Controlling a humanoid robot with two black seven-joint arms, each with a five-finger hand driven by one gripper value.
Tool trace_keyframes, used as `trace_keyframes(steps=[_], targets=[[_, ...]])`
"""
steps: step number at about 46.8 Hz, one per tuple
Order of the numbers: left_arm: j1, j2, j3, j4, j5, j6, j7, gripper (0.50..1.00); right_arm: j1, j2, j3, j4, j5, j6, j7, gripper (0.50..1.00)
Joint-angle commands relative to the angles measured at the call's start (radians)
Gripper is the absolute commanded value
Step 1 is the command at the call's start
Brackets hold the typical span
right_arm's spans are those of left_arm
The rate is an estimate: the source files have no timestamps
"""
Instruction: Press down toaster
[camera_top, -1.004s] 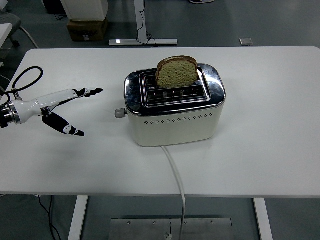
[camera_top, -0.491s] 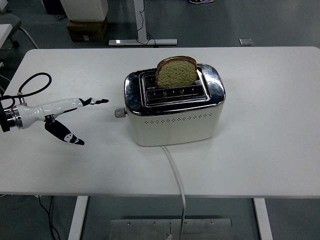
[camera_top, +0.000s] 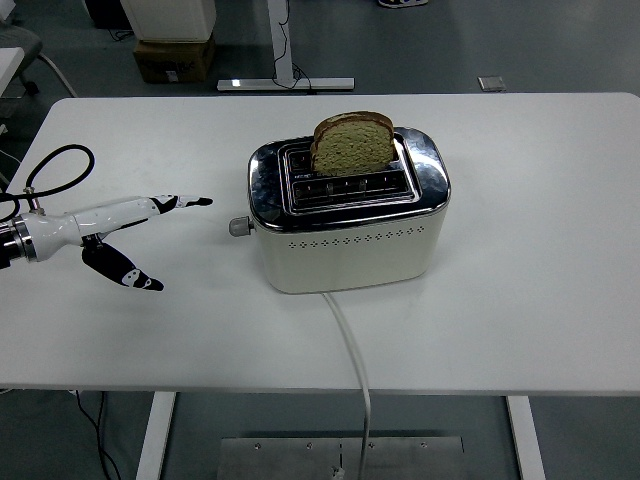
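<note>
A cream and chrome toaster (camera_top: 348, 212) stands in the middle of the white table (camera_top: 540, 250). A slice of brown bread (camera_top: 353, 142) stands up out of its back slot. The toaster's lever knob (camera_top: 238, 227) sticks out of its left end, in the raised position. My left hand (camera_top: 150, 235) comes in from the left edge, white with black fingertips. Its fingers (camera_top: 185, 202) are spread and hold nothing. The upper fingers point toward the toaster, a short way left of the lever knob and apart from it. My right arm does not show.
The toaster's white power cord (camera_top: 350, 350) runs from its front over the table's near edge. A black cable loop (camera_top: 55, 165) lies by my left wrist. A cardboard box (camera_top: 175, 55) and a desk leg stand on the floor beyond the table.
My left hand moved slightly toward the toaster, then drew back a little to the left. Its fingers stay spread. The toaster and bread have not moved.
</note>
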Motion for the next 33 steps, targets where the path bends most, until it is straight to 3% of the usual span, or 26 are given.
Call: trace_keyframes(steps=[1,33], targets=[[0.000,-0.006,0.000,-0.002,0.003,0.000,0.000,1.000,0.000,0.000,0.000,0.000,0.000,0.000,0.000,1.000],[0.023,-0.058,0.003,-0.001,0.045,-0.002,0.000,1.000,0.000,0.000,0.000,0.000,0.000,0.000,0.000,1.000]])
